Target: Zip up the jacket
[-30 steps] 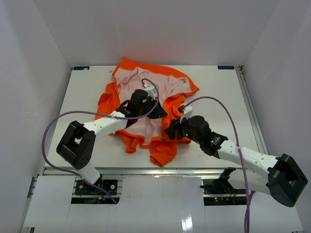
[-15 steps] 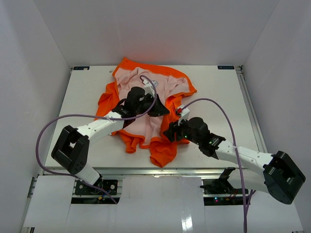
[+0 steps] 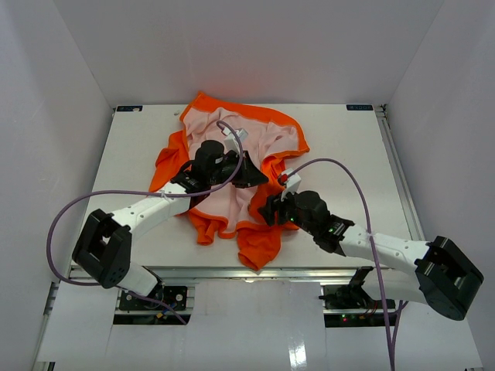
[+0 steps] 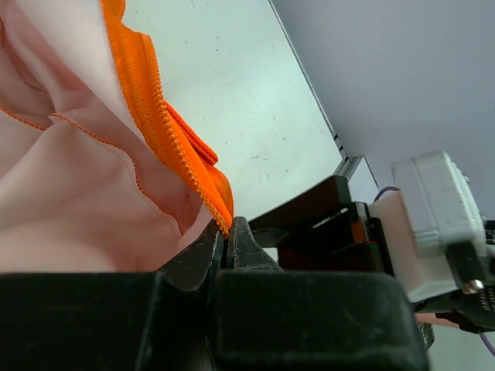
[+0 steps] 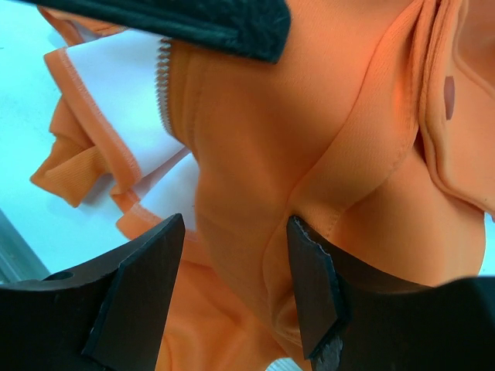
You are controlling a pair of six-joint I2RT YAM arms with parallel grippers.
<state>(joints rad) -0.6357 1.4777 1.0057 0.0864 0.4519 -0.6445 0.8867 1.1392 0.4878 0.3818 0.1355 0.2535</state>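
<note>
The orange jacket [image 3: 259,246] lies open on the white table [image 3: 348,147], pale pink lining [image 3: 259,139] facing up. My left gripper [image 3: 255,176] is over the jacket's middle. In the left wrist view it [image 4: 226,236] is shut on the orange zipper edge [image 4: 155,116], with lining [image 4: 69,185] bunched beside it. My right gripper [image 3: 269,210] is at the jacket's lower right flap. In the right wrist view it [image 5: 236,263] is open, its fingers [image 5: 139,286] on either side of a fold of orange fabric [image 5: 255,116]. A strip of zipper teeth [image 5: 164,69] shows nearby. No metal pull is visible.
White walls enclose the table on three sides. Purple cables [image 3: 58,224] loop from both arms above the table. A metal rail [image 3: 398,170] runs along the right edge. The right arm's white camera block [image 4: 433,216] sits close beside my left gripper.
</note>
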